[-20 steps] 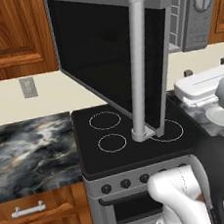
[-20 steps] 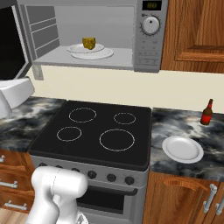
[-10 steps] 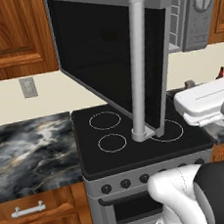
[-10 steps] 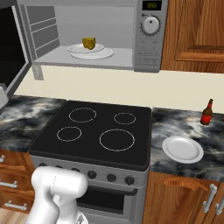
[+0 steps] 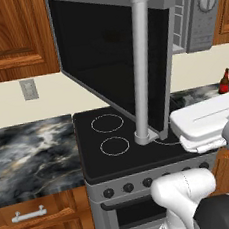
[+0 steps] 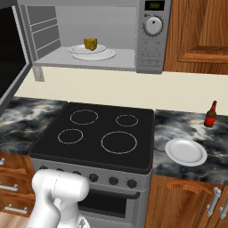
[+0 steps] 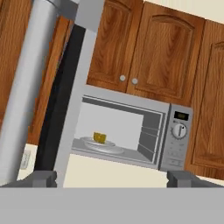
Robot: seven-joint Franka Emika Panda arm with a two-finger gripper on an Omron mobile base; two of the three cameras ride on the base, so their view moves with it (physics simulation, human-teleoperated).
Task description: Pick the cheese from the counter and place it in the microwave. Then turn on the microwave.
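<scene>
With its jaws spread wide and nothing between them, the gripper [image 7: 112,178] hangs back from the microwave [image 7: 131,131], looking in past the swung-out door [image 7: 65,100]. Inside, the cheese [image 6: 90,44] sits on the white turntable plate [image 6: 100,54], well above the stovetop [image 6: 98,133] and off the counter [image 6: 182,129]. So placing looks done, to my eye. What's left is shutting that door, most likely by pushing near its bar handle [image 5: 144,68], then working the round knob [image 6: 153,26].
</scene>
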